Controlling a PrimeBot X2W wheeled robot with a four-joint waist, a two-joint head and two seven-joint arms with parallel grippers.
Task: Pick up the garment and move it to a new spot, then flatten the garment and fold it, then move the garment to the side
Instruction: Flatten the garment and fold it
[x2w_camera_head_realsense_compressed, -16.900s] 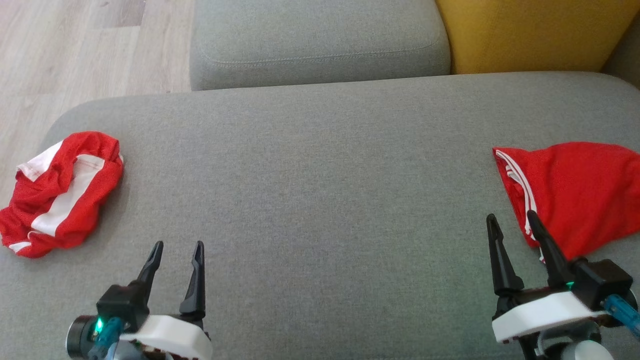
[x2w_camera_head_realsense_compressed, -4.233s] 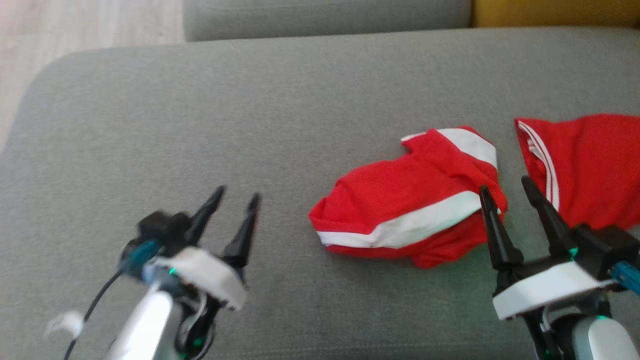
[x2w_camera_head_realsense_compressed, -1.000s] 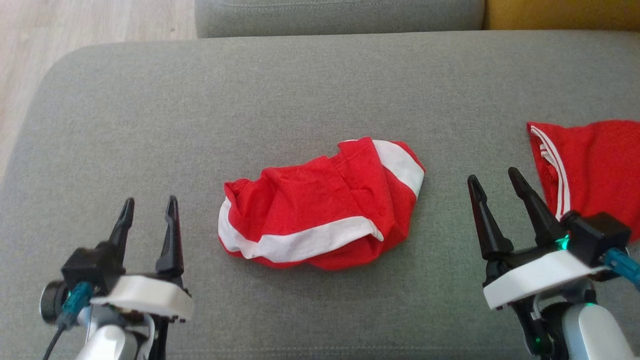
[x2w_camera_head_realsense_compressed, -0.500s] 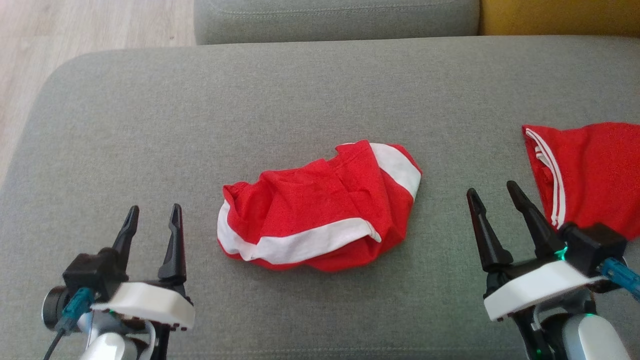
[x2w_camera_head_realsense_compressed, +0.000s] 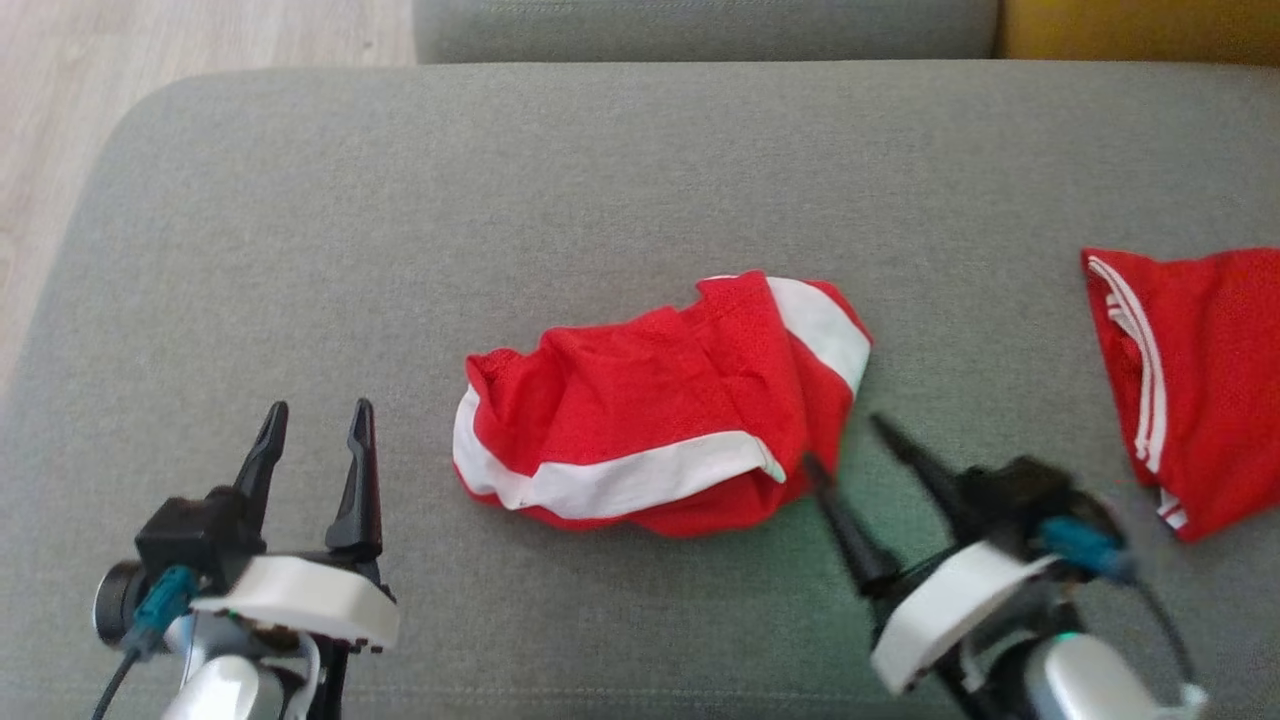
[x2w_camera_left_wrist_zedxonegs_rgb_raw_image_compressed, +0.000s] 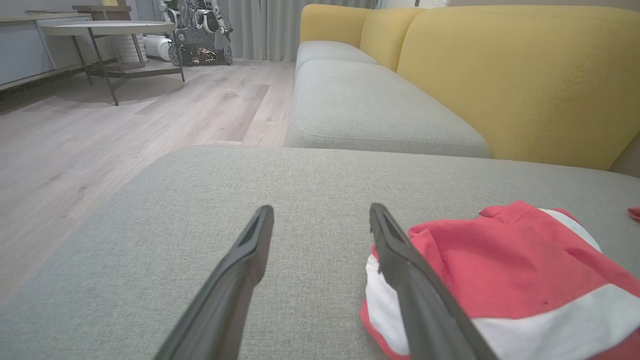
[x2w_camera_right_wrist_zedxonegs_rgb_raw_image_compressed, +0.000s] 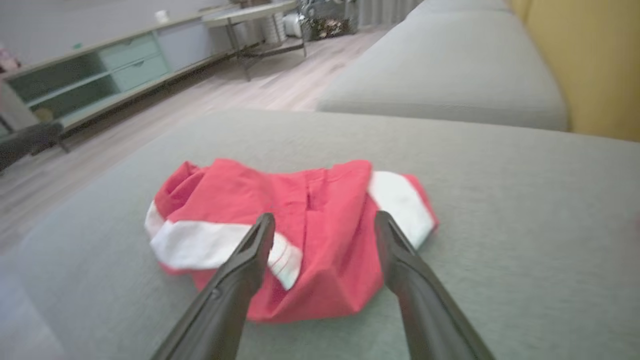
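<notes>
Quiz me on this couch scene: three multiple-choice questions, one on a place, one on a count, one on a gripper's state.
1. Where does the crumpled garment lie? A) wooden floor B) grey cushion, between the grippers C) yellow backrest
2. How many red garments lie on the cushion? A) one B) three C) two
3. The right gripper is: A) open, empty B) shut on the garment C) shut, empty
Answers: 1 B, left gripper on one side, right on the other; 2 C, a second garment lies at the head view's right edge; 3 A, its fingers stand apart.
</notes>
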